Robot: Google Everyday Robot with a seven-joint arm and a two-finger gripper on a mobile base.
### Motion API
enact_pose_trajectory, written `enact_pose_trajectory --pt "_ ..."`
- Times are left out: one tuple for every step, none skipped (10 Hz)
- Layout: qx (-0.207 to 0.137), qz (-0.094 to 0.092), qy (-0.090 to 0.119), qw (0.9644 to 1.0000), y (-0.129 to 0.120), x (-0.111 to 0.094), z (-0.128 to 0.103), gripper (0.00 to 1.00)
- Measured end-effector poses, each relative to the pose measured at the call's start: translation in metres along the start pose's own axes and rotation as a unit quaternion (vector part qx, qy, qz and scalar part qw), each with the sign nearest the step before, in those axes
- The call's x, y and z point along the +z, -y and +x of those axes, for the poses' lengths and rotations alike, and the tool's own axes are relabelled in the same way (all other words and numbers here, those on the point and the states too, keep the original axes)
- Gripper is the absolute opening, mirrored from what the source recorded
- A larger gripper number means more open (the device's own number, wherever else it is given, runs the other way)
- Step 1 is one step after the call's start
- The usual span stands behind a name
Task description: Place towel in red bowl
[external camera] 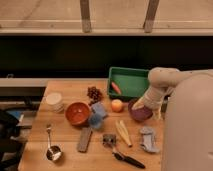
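The red bowl [77,113] stands on the wooden table [67,90], left of centre. A crumpled light blue towel [97,115] lies against the bowl's right side. A second, grey cloth [147,138] lies near the front right. My arm comes in from the right, and my gripper [136,105] hangs over the right part of a purple bowl [142,114], about a bowl's width to the right of the blue towel. The gripper's tips are in view.
A green tray [129,75] holding a carrot [116,87] stands at the back. Around the table lie dark grapes [93,93], an orange [117,105], a white stack [54,101], a banana [123,133], a grey block [85,139], a metal scoop [51,151] and a black-handled brush [126,159].
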Motion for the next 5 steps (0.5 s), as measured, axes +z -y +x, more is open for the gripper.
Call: enact_pose_trajectory --pt "0.002 0.000 0.001 1.0000 0.005 -0.003 0.003 0.80" --pt "0.002 -0.001 0.000 1.0000 0.012 -0.004 0.005 0.80" --pt "-0.002 -0.002 -0.003 1.0000 0.013 -0.004 0.009 0.80" --pt "-0.007 -0.003 -0.005 1.0000 0.012 -0.003 0.012 0.80" --pt "-0.011 -0.004 -0.008 0.9999 0.013 -0.002 0.016 0.80"
